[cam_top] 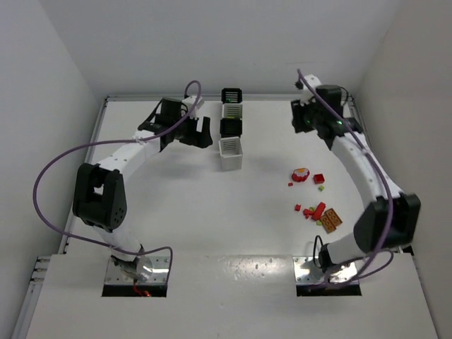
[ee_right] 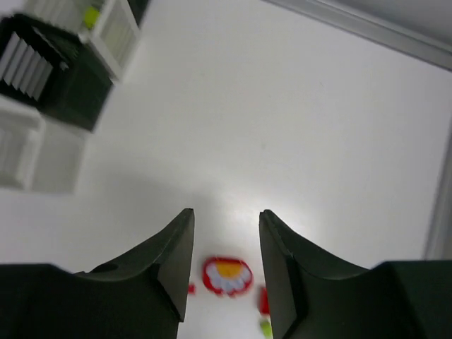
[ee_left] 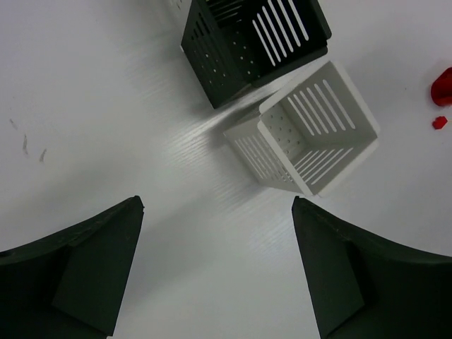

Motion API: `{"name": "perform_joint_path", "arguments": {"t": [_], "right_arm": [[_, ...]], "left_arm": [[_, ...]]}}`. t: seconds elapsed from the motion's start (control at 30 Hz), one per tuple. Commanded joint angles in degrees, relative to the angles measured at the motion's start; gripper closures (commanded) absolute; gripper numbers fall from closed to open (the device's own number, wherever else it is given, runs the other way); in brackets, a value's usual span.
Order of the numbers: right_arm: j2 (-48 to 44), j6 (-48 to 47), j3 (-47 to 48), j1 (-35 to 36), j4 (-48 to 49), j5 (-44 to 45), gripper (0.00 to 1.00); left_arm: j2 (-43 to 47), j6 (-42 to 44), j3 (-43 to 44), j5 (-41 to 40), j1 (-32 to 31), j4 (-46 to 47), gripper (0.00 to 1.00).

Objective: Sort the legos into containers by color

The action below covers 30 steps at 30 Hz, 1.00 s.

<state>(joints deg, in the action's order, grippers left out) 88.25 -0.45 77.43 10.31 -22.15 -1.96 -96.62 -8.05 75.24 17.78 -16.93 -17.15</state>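
Four containers stand in a row at the back middle: black [cam_top: 232, 94], white [cam_top: 232, 110], black [cam_top: 231, 127], white [cam_top: 230, 153]. Loose legos lie on the right: a round red piece with a white and yellow top [cam_top: 301, 174], a red brick [cam_top: 319, 179], a red cluster [cam_top: 313, 210] and an orange plate [cam_top: 330, 220]. My left gripper [cam_top: 201, 134] hangs open and empty just left of the row; its view shows the black container [ee_left: 254, 42] and the white container [ee_left: 314, 127]. My right gripper [ee_right: 226, 213] is open and empty, high above the round red piece [ee_right: 227, 275].
A green brick [ee_right: 90, 15] lies in a white container at the upper left of the right wrist view. Small green [cam_top: 321, 188] and red [cam_top: 290, 184] bits sit near the round piece. White walls enclose the table on three sides.
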Motion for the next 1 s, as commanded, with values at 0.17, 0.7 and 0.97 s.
{"name": "perform_joint_path", "arguments": {"t": [0.17, 0.7, 0.97], "right_arm": [[-15.8, -20.5, -19.1, -9.1, -18.1, 1.5, 0.59], [-6.3, -25.7, -28.6, -17.2, -15.4, -3.4, 0.63], [1.9, -25.7, -27.1, -17.7, -11.2, -4.6, 0.60]], "left_arm": [[-2.0, -1.4, 3.2, 2.0, -1.5, 2.6, 0.09], [-1.9, -2.0, 3.2, 0.4, -5.3, 2.6, 0.09], [-0.9, -2.0, 2.0, -0.6, -5.3, 2.6, 0.09]]}}
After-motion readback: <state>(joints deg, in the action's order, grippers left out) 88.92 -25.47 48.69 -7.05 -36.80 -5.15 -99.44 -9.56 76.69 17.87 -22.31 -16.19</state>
